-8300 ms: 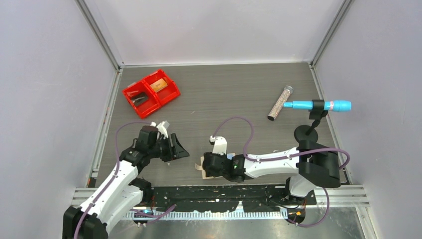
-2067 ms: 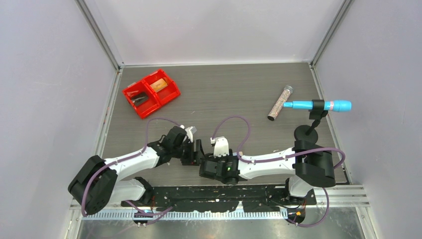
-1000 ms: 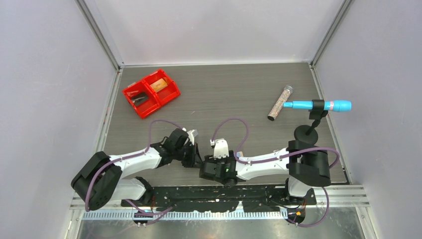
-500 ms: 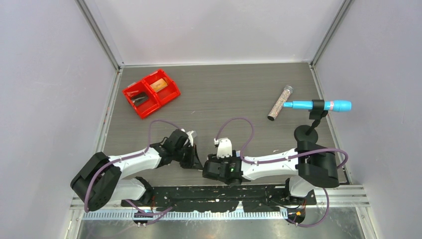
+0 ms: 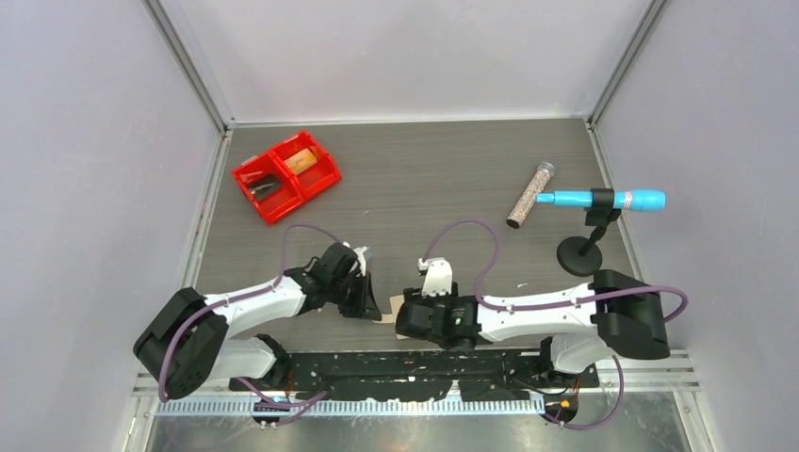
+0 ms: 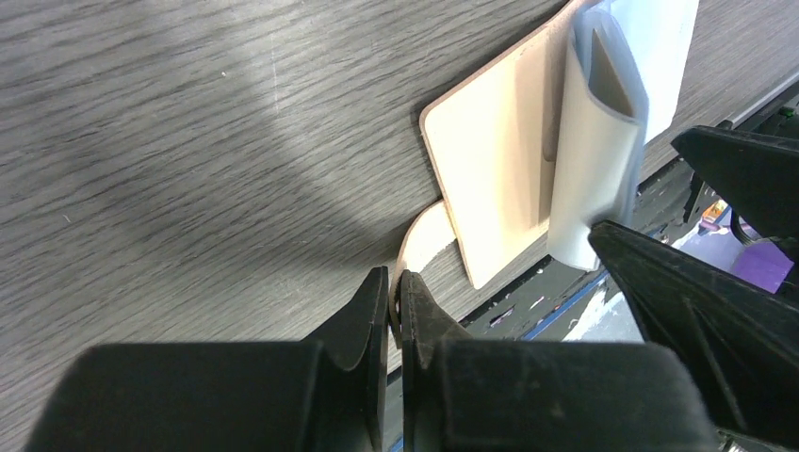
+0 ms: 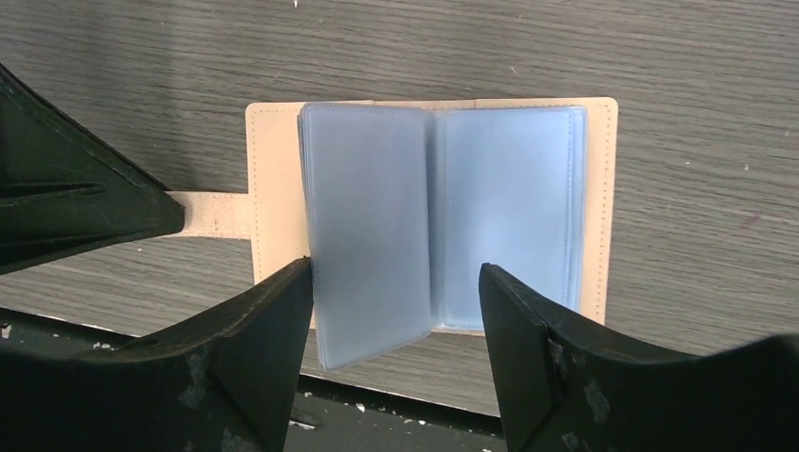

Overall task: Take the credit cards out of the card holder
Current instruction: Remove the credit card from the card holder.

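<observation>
Pinching the snap tab point(image 6: 421, 240) of the card holder point(image 7: 433, 217) with the left gripper point(image 6: 396, 287), jaws pressed together on the strap. Straddling the holder's near edge with the right gripper point(image 7: 396, 273), fingers point(image 7: 264, 330) spread wide to either side of the blue-grey sleeves point(image 7: 367, 226), nothing held; contact with the leaves not clear. Holder spread open, tan cover down, right at the front edge of the table point(image 5: 424, 169), between the two wrists and close to the black perforated strip point(image 5: 377, 363). Credit cards not to be made out through the cloudy sleeves; one sleeve leaf standing up off the cover in the left wrist view.

Well apart at the back left, a red two-compartment bin point(image 5: 287, 177), dark pieces in one half, something orange-brown in the other. At the right, a speckled tube point(image 5: 530, 195) lying just beside a bright blue pen-like tool point(image 5: 603, 200) clipped on a black round-footed stand point(image 5: 578, 252). None of these near the holder; only the two black claws crowding it. Patterned band on the blue tool too small to read.

Grey wood-grain tabletop, pale lilac walls point(image 5: 405, 56) on three sides, aluminium posts point(image 5: 188, 66) in the corners, a metal rail point(image 5: 424, 405) in front.
</observation>
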